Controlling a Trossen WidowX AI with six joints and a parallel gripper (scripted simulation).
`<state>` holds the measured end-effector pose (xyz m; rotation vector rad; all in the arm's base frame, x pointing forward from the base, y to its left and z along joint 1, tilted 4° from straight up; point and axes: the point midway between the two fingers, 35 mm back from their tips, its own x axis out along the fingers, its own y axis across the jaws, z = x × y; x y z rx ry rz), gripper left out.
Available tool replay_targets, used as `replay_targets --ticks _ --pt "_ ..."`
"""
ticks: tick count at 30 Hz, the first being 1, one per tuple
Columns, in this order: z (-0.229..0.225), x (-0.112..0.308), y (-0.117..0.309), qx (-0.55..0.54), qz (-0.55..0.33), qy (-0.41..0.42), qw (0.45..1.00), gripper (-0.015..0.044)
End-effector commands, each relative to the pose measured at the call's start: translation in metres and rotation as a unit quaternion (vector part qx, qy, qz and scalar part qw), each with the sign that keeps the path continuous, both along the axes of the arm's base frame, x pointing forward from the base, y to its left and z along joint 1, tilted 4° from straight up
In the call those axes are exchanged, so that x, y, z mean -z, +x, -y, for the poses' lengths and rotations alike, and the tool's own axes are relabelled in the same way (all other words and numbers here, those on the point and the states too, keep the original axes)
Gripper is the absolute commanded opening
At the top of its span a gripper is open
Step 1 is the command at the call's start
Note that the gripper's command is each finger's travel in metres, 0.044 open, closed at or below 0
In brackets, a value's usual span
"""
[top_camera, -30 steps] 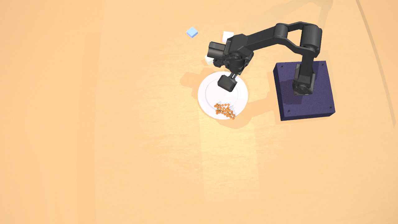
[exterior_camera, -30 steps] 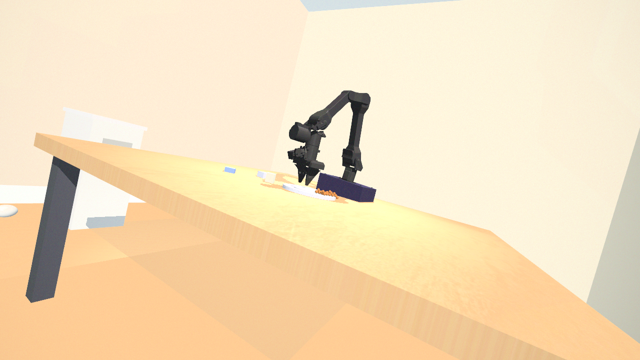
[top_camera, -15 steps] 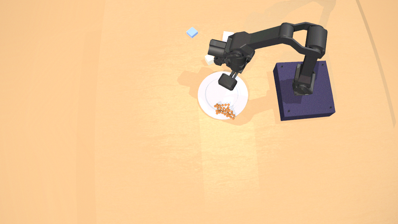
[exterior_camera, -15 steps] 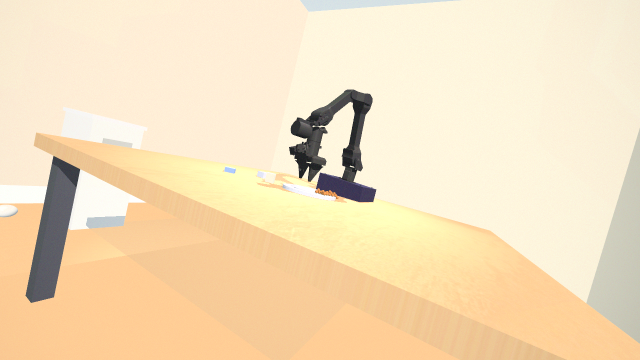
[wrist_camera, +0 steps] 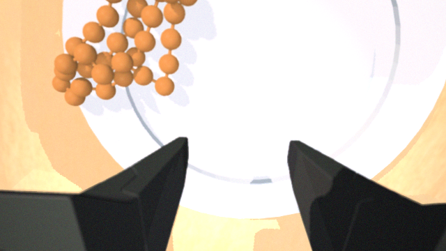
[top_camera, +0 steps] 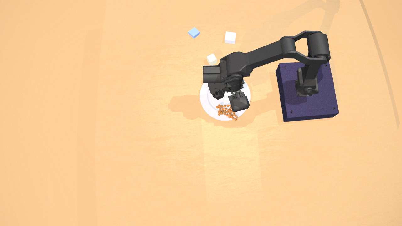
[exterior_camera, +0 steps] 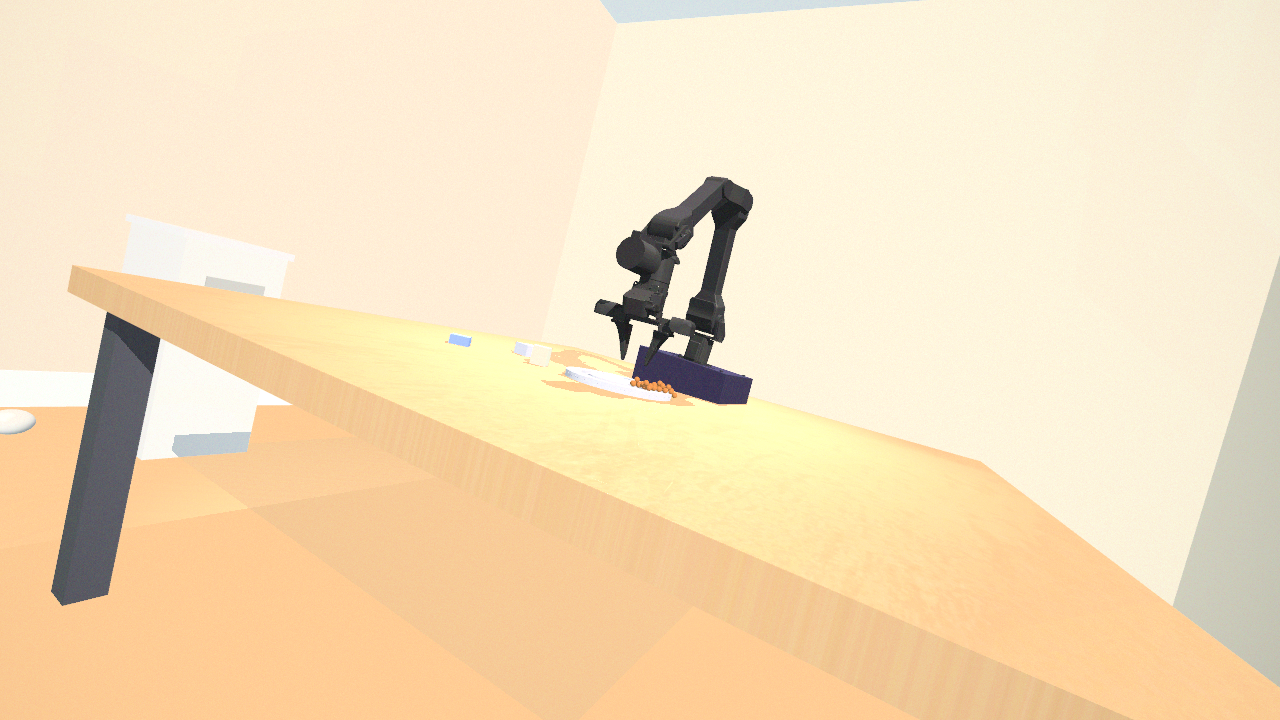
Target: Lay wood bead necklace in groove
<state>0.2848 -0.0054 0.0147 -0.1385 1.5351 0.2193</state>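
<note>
The orange bead necklace (top_camera: 230,111) (exterior_camera: 653,386) (wrist_camera: 122,63) lies bunched in loops on one side of the white round board (top_camera: 204,99) (exterior_camera: 590,380) (wrist_camera: 279,87). In the wrist view it is at the upper left, across the thin grey ring line and the rim, with a few beads at or past the board's outer edge. My gripper (exterior_camera: 635,360) (wrist_camera: 237,141) is open and empty above the board, to the side of the beads. In the top view the arm hides part of the board and the fingertips.
A blue block (top_camera: 193,32) (exterior_camera: 460,340), a white block (top_camera: 230,37) (exterior_camera: 522,348) and a cream block (top_camera: 211,59) (exterior_camera: 539,356) lie beyond the board. The cream one is nearest to it. The arm's dark purple base (top_camera: 309,112) (exterior_camera: 707,380) stands right of the board in the top view.
</note>
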Motion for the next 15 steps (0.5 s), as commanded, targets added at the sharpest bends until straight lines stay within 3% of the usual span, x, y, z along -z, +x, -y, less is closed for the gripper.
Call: replay_targets --ticks 1,15 --pt "-0.034 -0.007 0.008 -0.183 0.012 0.001 0.983 0.0120" --pt "-0.041 0.004 0.009 -0.211 0.013 0.001 0.977 0.0120"
